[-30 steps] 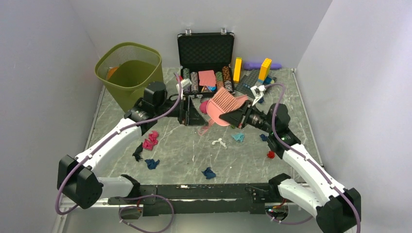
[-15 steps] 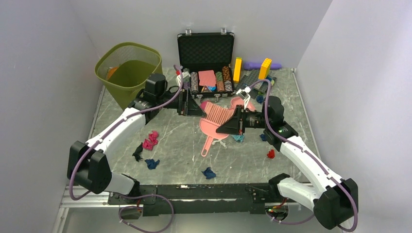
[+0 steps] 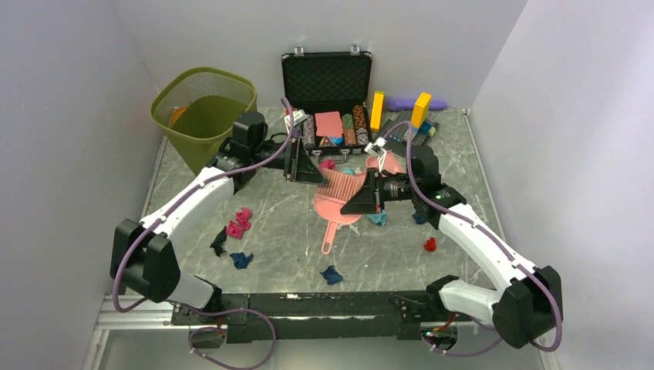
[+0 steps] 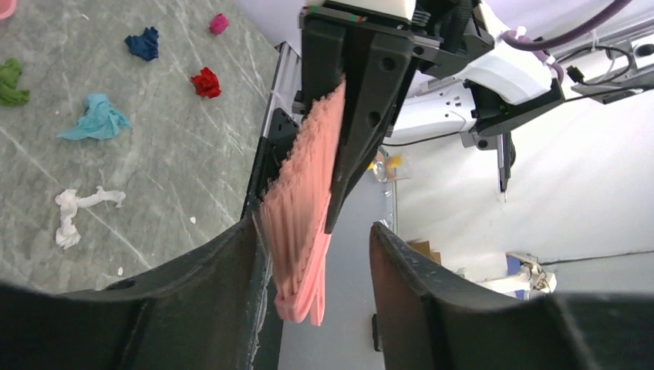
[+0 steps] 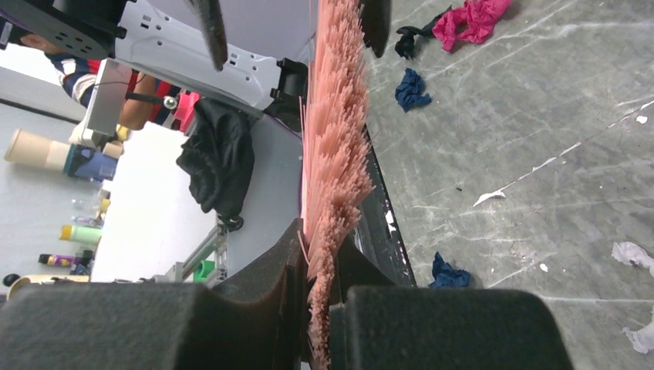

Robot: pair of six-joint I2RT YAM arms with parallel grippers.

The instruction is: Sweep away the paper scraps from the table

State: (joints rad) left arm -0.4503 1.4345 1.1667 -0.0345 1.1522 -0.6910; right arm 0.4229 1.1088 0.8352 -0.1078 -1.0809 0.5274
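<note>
Far left: olive mesh bin [image 3: 204, 116] at the back corner of the table [image 3: 285, 231]. Paper scraps [image 3: 239, 223] lie loose on the table. Magenta, dark and blue wads sit left of centre, and one blue wad lies near the front edge. Left gripper [image 4: 312, 231]: jaws spread, bristles of the pink brush [image 3: 338, 196] in the gap, close to one finger. White and teal wads lie just beside the brush. Right gripper [image 5: 324, 262]: clenched on the bristles. A red wad lies furthest right.
</note>
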